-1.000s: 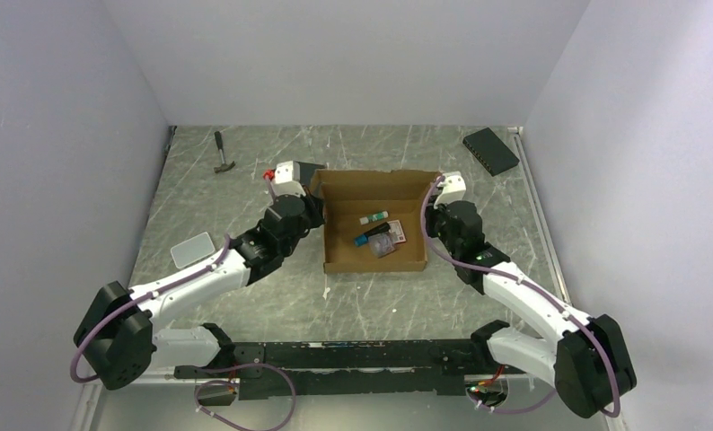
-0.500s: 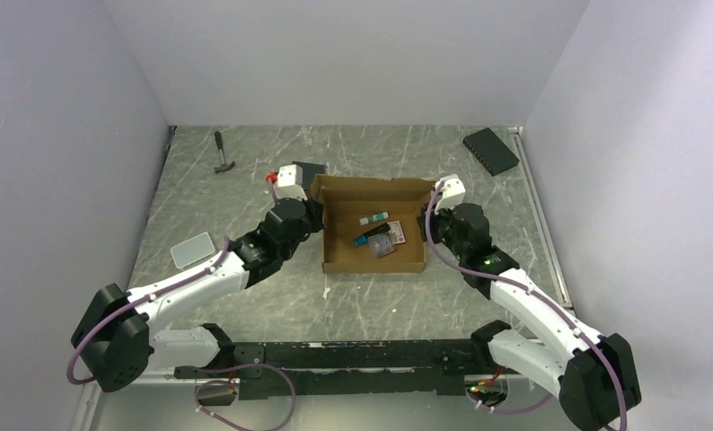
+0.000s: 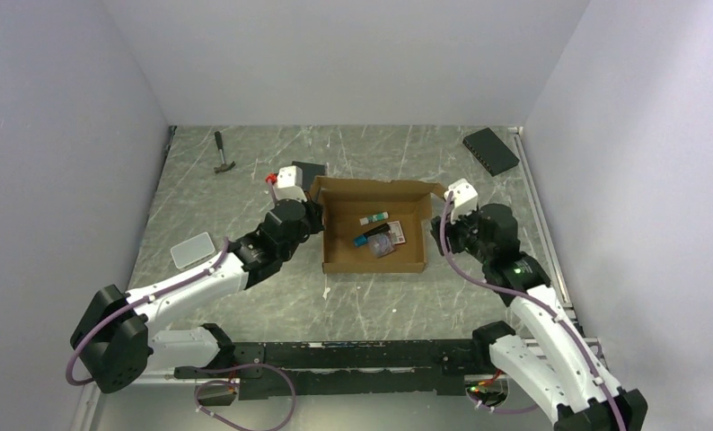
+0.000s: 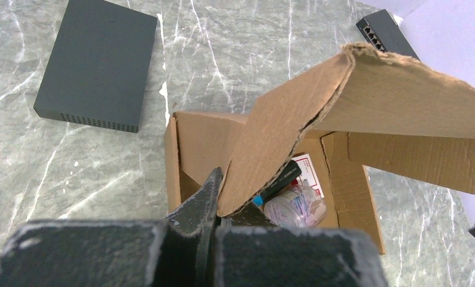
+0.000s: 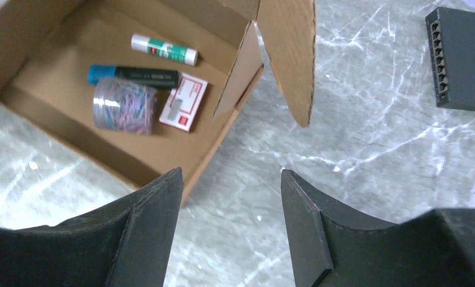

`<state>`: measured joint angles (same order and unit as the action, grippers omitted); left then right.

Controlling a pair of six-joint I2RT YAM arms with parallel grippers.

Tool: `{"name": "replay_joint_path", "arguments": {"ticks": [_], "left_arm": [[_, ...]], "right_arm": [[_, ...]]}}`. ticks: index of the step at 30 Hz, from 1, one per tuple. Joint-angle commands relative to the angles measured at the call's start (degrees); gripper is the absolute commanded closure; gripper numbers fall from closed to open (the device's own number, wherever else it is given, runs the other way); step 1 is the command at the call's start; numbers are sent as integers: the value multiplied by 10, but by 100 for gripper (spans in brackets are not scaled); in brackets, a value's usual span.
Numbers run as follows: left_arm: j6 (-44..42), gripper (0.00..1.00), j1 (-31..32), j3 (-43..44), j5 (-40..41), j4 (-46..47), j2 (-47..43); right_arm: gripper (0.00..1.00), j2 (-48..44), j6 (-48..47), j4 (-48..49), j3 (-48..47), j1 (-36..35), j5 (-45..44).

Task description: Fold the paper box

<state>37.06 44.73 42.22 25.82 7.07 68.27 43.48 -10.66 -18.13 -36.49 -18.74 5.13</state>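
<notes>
Brown paper box (image 4: 402, 110) flap pinched between the left fingers (image 4: 203, 198).

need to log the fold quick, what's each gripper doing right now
left gripper: closed, pinching a flap of the box
right gripper: open, holding nothing, beside the box

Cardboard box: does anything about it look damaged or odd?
The flap that the left gripper pinches has a ragged, torn-looking upper edge. The cardboard box already holds a glue stick, a marker and a tub of paper clips while its flaps stand open.
</notes>
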Motion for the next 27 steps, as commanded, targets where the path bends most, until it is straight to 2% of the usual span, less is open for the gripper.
{"name": "replay_joint_path", "arguments": {"ticks": [1, 4, 7, 14, 19, 27], "left_arm": [[-3, 100, 4, -12, -10, -34, -7], [-3, 100, 4, -16, -13, -32, -10], [-4, 100, 4, -19, -15, -31, -12], [-3, 100, 4, -25, -20, -25, -16], [-3, 100, 4, -28, -22, -23, -19], [-3, 100, 4, -23, -28, -26, -17]], "right_arm": [[36, -27, -115, -139, -61, 36, 97], [35, -41, -221, -237, -109, 52, 209], [29, -18, -294, -320, -179, 53, 282], [17, 112, -361, -422, -351, 51, 402], [13, 196, -340, -405, -448, 17, 388], [21, 307, -332, -369, -511, -40, 312]]}}
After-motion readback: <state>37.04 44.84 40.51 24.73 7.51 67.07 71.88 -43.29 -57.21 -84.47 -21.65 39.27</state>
